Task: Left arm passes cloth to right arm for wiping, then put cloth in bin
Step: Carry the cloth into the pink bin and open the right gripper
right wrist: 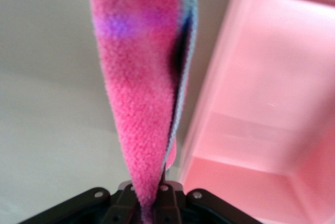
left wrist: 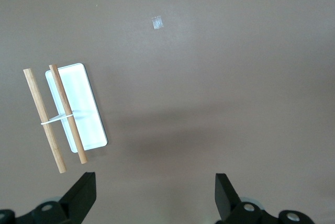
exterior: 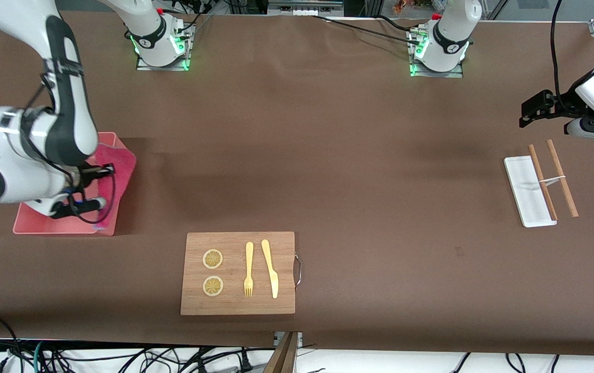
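Note:
The crimson-pink cloth (exterior: 123,163) hangs from my right gripper (exterior: 104,204), which is shut on it over the pale pink bin (exterior: 58,225) at the right arm's end of the table. In the right wrist view the cloth (right wrist: 146,93) is pinched between the jaws, its grey underside showing along one edge. It hangs just beside the bin's wall (right wrist: 225,93). My left gripper (exterior: 532,111) is open and empty, up over the table at the left arm's end. Its dark fingers (left wrist: 84,195) stand wide apart around the left gripper's midpoint (left wrist: 155,198) over bare table.
A wooden chopping board (exterior: 238,273) with two lemon slices, a fork and a knife lies near the front camera. A narrow white tray (exterior: 529,190) with two banded wooden sticks (exterior: 562,177) lies under the left arm; the tray also shows in the left wrist view (left wrist: 78,103).

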You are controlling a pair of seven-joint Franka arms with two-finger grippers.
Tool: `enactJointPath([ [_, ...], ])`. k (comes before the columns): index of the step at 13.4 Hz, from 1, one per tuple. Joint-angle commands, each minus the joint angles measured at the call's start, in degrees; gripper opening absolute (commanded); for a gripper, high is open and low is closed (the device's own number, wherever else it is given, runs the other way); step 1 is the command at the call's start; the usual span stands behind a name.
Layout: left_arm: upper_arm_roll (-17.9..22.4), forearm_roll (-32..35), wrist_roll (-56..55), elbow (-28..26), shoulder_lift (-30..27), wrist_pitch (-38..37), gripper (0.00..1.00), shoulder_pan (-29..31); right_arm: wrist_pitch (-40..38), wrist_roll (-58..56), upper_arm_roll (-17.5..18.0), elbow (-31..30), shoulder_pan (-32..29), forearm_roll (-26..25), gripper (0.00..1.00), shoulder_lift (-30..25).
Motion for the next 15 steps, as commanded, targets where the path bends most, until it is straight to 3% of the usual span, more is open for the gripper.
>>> enactJointPath([
  [1, -0.08, 0.39, 0.20, 1.70, 0.81, -1.55, 1.00, 0.35, -0.83, 0.09, 0.79, -1.56, -3.08, -4.95, 0.00, -7.56],
  [5, 0.01, 0.39, 0.20, 1.69, 1.08, -1.55, 1.00, 0.44, 0.92, -0.79, 0.88, -3.75, -8.88, -8.83, 0.00, -11.18],
  [6, 0.01, 0.30, 0.12, 1.70, 1.25, -1.55, 1.00, 0.36, 2.41, -1.66, 0.88, -4.54, -9.59, -8.83, 0.06, -10.75],
  [7, -0.07, 0.30, 0.12, 1.78, 1.25, -1.46, 1.00, 0.36, 4.25, -2.11, 0.96, -5.25, -9.77, -8.83, 0.37, -10.05],
  [8, -0.08, 0.22, 0.12, 1.78, 1.34, -1.46, 1.00, 0.09, 5.14, -1.94, 0.97, -5.34, -9.77, -8.75, 0.75, -9.35],
  [9, -0.08, 0.30, 0.12, 1.78, 1.26, -1.46, 1.00, 0.09, 5.67, -1.93, 1.23, -5.34, -9.68, -8.66, 0.99, -9.17],
  [12, -0.16, 0.30, 0.03, 1.78, 1.26, -1.46, 1.00, -0.08, 6.38, -1.76, 1.58, -4.73, -9.68, -8.05, 0.99, -9.34],
  [15, -0.16, 0.30, -0.06, 1.87, 1.34, -1.46, 1.00, -0.17, 9.02, -0.97, 2.89, -4.64, -9.59, -3.66, 0.99, -10.48],
])
